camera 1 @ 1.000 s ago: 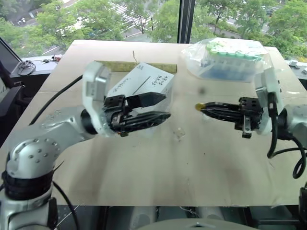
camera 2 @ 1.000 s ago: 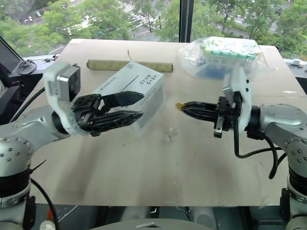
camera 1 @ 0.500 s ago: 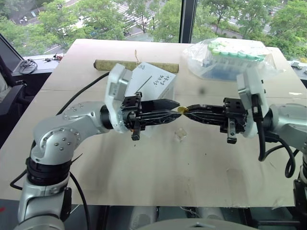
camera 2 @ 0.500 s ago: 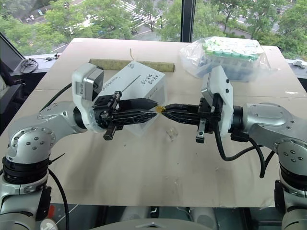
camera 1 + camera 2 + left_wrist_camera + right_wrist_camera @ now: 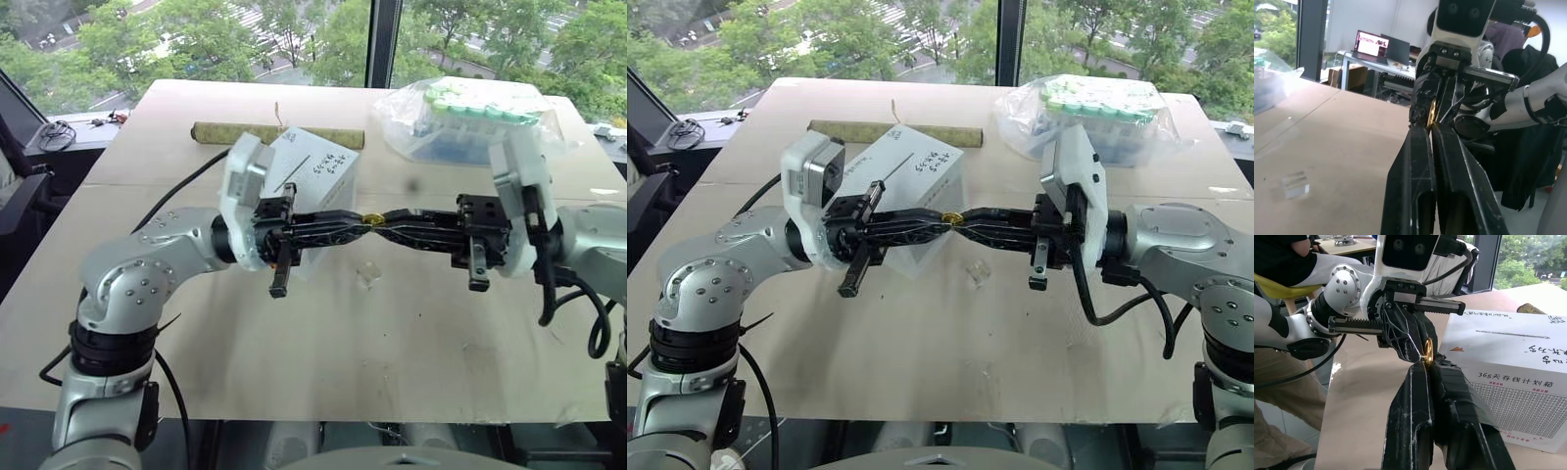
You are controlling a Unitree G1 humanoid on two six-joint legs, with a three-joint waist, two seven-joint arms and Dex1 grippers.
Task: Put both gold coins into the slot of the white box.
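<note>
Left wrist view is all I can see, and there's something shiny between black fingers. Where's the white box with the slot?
Observer: The white box sits on the table just behind the left gripper.
Operator: Is the shiny thing a coin?
Observer: Yes, a gold coin, pinched where the left gripper meets the right gripper tip to tip above the table.
Operator: Is anything in the slot?
Observer: The slot shows as a thin dark line with nothing sticking out.
</note>
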